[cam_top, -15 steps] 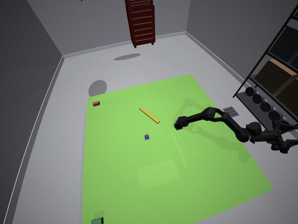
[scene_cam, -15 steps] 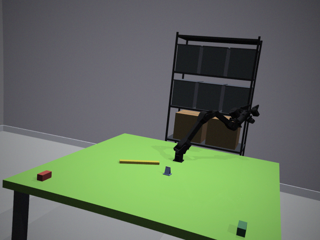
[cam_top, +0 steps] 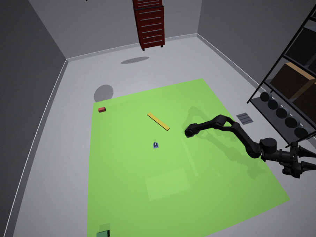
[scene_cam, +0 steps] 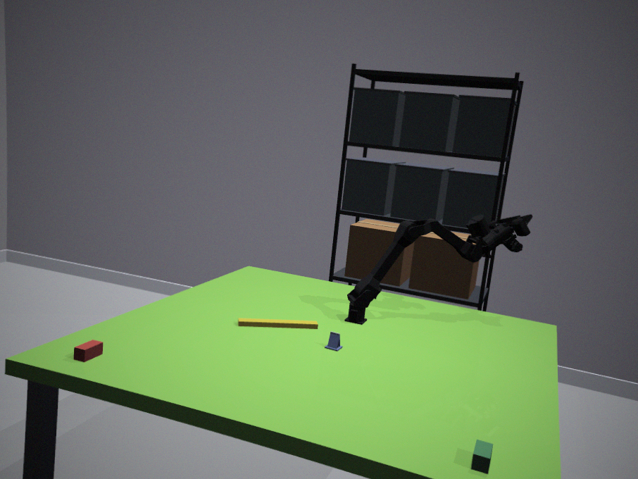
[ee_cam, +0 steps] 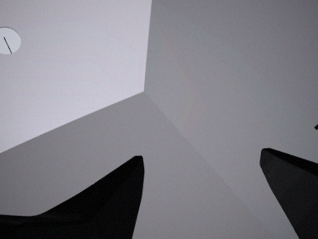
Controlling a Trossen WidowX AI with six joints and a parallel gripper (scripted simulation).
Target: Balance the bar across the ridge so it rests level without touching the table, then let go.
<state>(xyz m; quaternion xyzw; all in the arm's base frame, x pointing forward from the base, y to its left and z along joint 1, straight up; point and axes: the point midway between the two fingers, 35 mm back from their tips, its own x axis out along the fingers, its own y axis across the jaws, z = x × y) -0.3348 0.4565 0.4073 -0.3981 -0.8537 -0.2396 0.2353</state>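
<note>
A long yellow bar point(cam_top: 158, 121) point(scene_cam: 277, 323) lies flat on the green table point(cam_top: 122, 163) point(scene_cam: 205, 371). A small blue ridge point(cam_top: 155, 145) point(scene_cam: 334, 341) stands upright on its base on the table, a short way from the bar and apart from it. Nothing rests on the ridge. My gripper point(ee_cam: 202, 160) is open and empty, raised high and out past the table's edge, far from the bar and the ridge. The wrist view shows only the two black fingers against the walls and ceiling.
A red block point(cam_top: 101, 109) point(scene_cam: 88, 350) lies near one table corner. A green block point(cam_top: 103, 233) point(scene_cam: 482, 456) is near another edge. The black arm's base point(scene_cam: 355, 314) stands near the ridge and the bar. A shelf point(scene_cam: 422, 219) with boxes stands beyond the table.
</note>
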